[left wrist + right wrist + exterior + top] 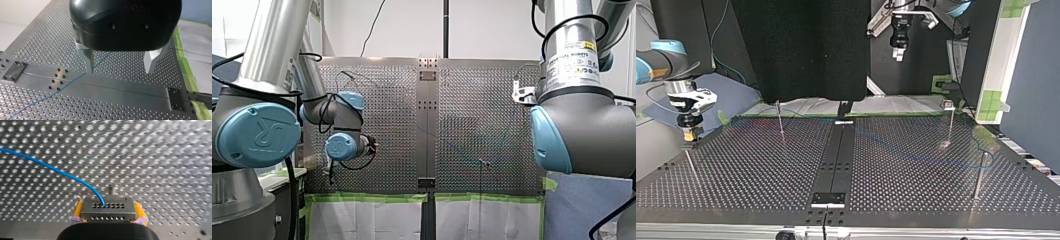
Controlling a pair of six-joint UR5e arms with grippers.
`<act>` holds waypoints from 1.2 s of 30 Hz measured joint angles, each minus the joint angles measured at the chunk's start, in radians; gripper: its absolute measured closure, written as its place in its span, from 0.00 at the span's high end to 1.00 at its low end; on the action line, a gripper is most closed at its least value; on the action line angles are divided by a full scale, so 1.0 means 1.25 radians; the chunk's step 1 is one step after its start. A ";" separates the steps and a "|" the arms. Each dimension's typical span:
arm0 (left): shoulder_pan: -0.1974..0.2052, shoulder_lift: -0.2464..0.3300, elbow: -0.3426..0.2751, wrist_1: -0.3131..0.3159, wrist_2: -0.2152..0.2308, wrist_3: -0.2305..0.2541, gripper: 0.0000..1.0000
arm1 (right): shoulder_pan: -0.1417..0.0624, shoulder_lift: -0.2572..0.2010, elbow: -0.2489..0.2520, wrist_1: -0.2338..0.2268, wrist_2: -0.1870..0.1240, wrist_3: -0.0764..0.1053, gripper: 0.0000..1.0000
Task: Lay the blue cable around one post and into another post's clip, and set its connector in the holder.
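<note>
The thin blue cable (50, 168) is seen in the right wrist view curving over the perforated metal table (162, 157) and ending in a small grey metal connector block (108, 211) with two rows of holes. This block is clamped between the yellow pads (78, 210) of my right gripper (108, 207), and a short metal pin (113, 190) is seen on the table just ahead of it. In the top view, my right gripper is held low at the table's left edge, at the top of a thin upright post (692, 167). Three more thin posts (780, 122) are spread over the table. In the left wrist view, the cable is laid slantwise across the plain centre strip (112, 87), passing just beside one metal finger (88, 60) of my black left gripper (120, 66). Its fingers are spread apart, and nothing is held between them.
</note>
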 joint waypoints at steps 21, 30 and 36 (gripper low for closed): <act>0.015 0.000 -0.004 -0.002 0.003 0.011 1.00 | -0.008 0.072 -0.039 -0.046 0.002 0.038 0.00; 0.023 0.000 -0.005 -0.002 0.004 0.013 1.00 | -0.013 0.074 -0.049 -0.043 -0.003 0.036 0.00; 0.027 0.000 -0.005 -0.003 0.005 0.018 1.00 | -0.015 0.074 -0.056 -0.043 -0.021 0.038 0.00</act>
